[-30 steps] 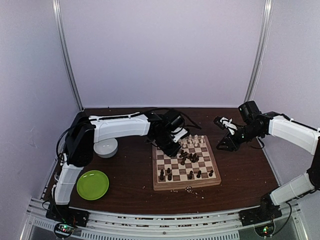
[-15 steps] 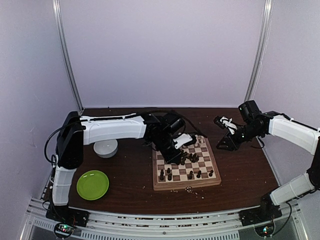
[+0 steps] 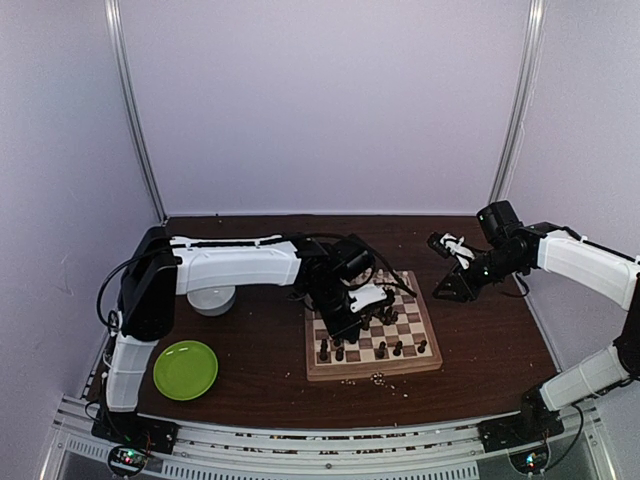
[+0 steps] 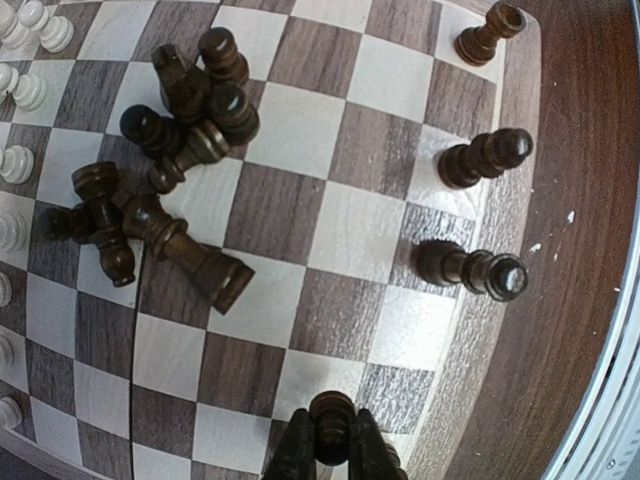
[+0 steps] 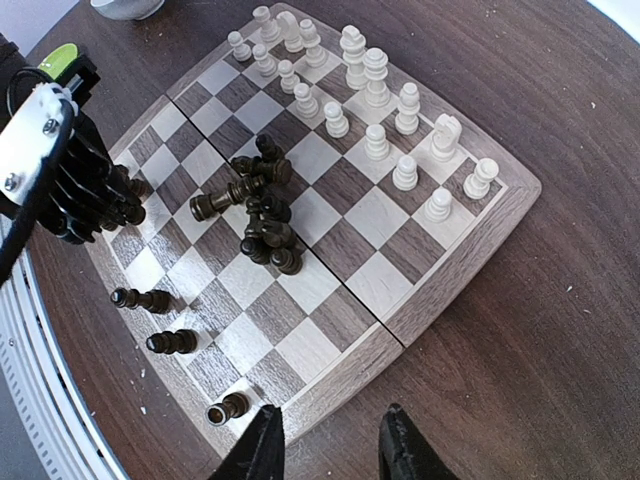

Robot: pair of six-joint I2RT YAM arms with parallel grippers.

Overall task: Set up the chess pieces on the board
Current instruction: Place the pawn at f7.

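Observation:
The board (image 3: pixel 350 370) lies mid-table, and its squares fill the left wrist view (image 4: pixel 335 220). My left gripper (image 3: pixel 340 322) is over the board's near-left part. It is shut (image 4: pixel 332 445) on a dark brown piece (image 4: pixel 332 412) above a near-edge square. A heap of toppled dark pieces (image 4: pixel 160 200) lies mid-board. Five dark pieces (image 4: pixel 470 268) stand along the near edge. Cream pieces (image 5: pixel 370 110) stand in the two far rows. My right gripper (image 3: pixel 445 290) is open (image 5: pixel 330 450) and empty, above the table just past the board's right edge (image 5: pixel 480 230).
A round green plate (image 3: pixel 185 368) sits at the near left of the table. A white bowl (image 3: pixel 213 297) stands behind it, under the left arm. Pale crumbs (image 3: pixel 380 378) lie in front of the board.
My left gripper has moved from the board's far-left part toward its near-left part, shut on the dark piece. The right arm has not moved.

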